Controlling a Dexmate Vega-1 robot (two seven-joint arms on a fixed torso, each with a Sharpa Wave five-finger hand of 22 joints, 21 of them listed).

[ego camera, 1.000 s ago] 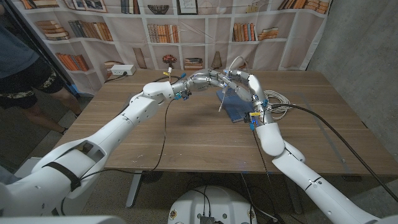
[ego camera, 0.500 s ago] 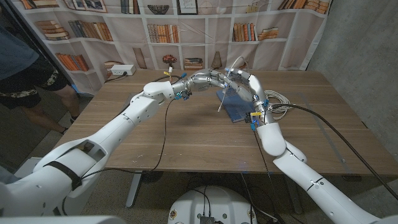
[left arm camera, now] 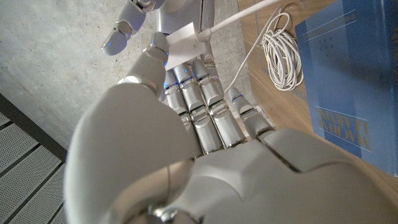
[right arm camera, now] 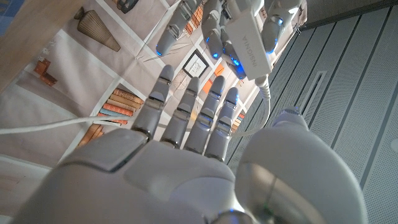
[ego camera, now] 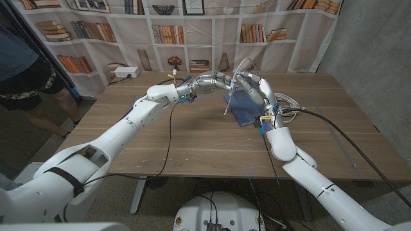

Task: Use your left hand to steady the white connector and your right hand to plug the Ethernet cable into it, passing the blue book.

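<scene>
Above the table's far middle, my left hand (ego camera: 218,81) grips the white connector (left arm camera: 186,40) in its fingertips (right arm camera: 214,28). A thin white cable (right arm camera: 267,102) runs out of the connector's (right arm camera: 245,43) end and passes by my right thumb. My right hand (ego camera: 259,91) stands just beside the connector with its fingers (right arm camera: 186,112) stretched out and apart, and I see nothing pinched in them. The blue book (ego camera: 246,108) lies on the table under both hands. The rest of the white Ethernet cable lies coiled (ego camera: 289,102) beside the book (left arm camera: 348,81).
A white box (ego camera: 126,72) sits at the wooden table's (ego camera: 192,141) far left corner. A person (ego camera: 26,70) stands off the table's left side. A bookshelf backdrop hangs behind the table.
My right hand has shifted slightly beside the connector. The left hand keeps its grip in the same place.
</scene>
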